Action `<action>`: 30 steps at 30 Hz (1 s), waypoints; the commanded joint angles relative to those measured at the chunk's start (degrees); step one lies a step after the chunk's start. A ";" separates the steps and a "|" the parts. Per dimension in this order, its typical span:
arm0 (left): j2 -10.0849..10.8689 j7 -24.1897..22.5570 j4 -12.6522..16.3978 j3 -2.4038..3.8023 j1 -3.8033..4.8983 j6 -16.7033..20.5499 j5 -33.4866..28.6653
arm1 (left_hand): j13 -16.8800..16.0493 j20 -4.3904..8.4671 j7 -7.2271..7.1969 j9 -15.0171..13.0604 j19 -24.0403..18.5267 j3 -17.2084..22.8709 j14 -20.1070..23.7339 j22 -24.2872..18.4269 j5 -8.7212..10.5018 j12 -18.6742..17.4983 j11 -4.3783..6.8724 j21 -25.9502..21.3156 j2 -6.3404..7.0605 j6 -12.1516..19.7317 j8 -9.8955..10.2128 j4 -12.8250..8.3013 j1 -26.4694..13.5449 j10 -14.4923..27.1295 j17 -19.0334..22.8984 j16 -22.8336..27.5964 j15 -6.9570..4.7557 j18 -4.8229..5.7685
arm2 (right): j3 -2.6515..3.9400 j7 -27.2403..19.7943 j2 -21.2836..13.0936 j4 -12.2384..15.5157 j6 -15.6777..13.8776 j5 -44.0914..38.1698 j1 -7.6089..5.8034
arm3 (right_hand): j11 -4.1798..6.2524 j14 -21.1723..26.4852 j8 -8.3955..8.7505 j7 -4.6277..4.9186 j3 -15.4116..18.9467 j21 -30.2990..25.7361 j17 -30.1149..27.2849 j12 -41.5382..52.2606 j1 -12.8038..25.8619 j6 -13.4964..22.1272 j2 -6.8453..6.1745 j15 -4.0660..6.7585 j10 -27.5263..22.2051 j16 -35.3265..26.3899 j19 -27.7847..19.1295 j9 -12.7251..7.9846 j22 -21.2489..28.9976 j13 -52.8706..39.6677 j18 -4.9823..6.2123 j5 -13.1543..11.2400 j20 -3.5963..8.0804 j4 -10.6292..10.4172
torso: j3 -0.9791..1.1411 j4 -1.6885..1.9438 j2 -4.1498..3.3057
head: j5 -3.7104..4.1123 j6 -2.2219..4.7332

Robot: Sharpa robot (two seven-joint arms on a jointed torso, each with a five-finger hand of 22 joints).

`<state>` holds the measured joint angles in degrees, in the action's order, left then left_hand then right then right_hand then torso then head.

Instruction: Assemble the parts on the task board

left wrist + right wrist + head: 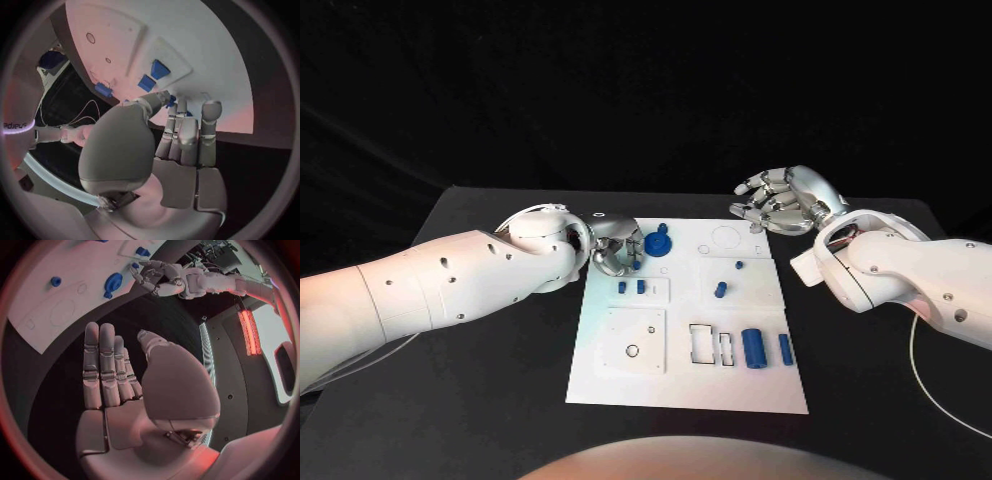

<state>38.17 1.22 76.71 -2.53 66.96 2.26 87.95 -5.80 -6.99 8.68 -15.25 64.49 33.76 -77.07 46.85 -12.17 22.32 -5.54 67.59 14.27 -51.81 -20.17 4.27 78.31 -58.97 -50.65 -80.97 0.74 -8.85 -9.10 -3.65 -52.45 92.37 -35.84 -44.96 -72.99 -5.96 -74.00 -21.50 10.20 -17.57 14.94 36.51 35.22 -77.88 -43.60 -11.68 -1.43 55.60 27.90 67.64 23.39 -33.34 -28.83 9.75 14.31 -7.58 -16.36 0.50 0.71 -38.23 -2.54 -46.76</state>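
Left robot hand (609, 248) hovers with fingers curled, while right robot hand (788, 201) hangs raised, empty, fingers apart.

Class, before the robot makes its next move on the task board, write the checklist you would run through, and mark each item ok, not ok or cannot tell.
1. Left hand at the task board's far left corner: ok.
2. Left hand holds a part: cannot tell; fingertips lie at the board's edge.
3. Right hand free, fingers apart: ok.
4. Right hand clear of the board: ok, beyond its far right corner.
5. Large blue round part beside the left hand, unobstructed: ok.
6. Two blue bars lie loose near the rectangular slots: ok.
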 commanded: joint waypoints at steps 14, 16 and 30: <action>0.39 -0.24 0.51 0.05 -0.10 0.52 -0.09 | -0.16 -0.31 0.10 -0.23 0.01 -0.23 -0.04 -0.02 0.08 -0.27 -0.05 -0.32 -0.08 -0.26 0.17 0.01 -0.46 0.95 0.11 -0.28 0.61 0.19 | 0.01 -0.01 0.06 -0.06 0.08 -0.43 0.04 | -0.01 0.07 -0.38 0.36 -0.27 -0.39 0.05 -0.19 0.51 0.10 -0.23 -0.26 -0.25 -0.19 0.45 0.05 0.05 0.04 0.63 -0.27 -0.07 -0.01 | 0.02 0.01 -0.02 | 0.01 -0.06; 0.43 -0.17 0.58 0.06 -0.11 0.49 -0.09 | -0.16 -0.31 0.10 -0.23 0.01 -0.23 -0.04 -0.02 0.08 -0.27 -0.05 -0.32 -0.08 -0.26 0.17 0.01 -0.46 0.95 0.11 -0.28 0.61 0.19 | 0.01 0.00 0.05 -0.07 0.08 -0.43 0.04 | -0.01 0.07 -0.38 0.36 -0.27 -0.39 0.05 -0.19 0.51 0.10 -0.23 -0.26 -0.25 -0.19 0.45 0.05 0.05 0.04 0.63 -0.27 -0.07 -0.01 | 0.01 0.00 -0.02 | 0.00 -0.10; 0.52 -0.03 0.82 0.07 -0.18 0.73 -0.24 | -0.34 -0.38 0.13 -0.24 0.07 -0.22 -0.01 0.03 0.08 -0.19 -0.11 -0.28 -0.11 -0.01 0.41 -0.11 -0.35 1.22 0.19 -0.31 0.69 0.18 | 0.01 -0.06 0.08 -0.13 0.11 -0.43 0.07 | -0.01 0.07 -0.38 0.36 -0.27 -0.39 0.05 -0.19 0.51 0.10 -0.23 -0.26 -0.25 -0.19 0.45 0.05 0.05 0.04 0.63 -0.27 -0.07 -0.01 | 0.05 0.00 -0.03 | 0.03 -0.13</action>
<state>38.74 1.34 77.37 -2.51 66.80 2.62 87.96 -6.08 -6.98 8.68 -15.47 64.49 33.76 -77.08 46.86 -12.17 22.30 -5.53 67.60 14.27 -51.81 -19.93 4.26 78.31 -58.15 -50.55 -80.97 1.15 -8.86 -9.10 -3.61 -52.41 92.23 -35.84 -44.96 -72.95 -6.05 -74.00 -21.51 10.20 -17.57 14.94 36.49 35.22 -77.88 -43.60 -11.68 -1.43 55.69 27.90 67.64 23.38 -33.35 -28.85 9.75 14.31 -7.58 -16.36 0.52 0.69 -38.24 -2.53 -46.87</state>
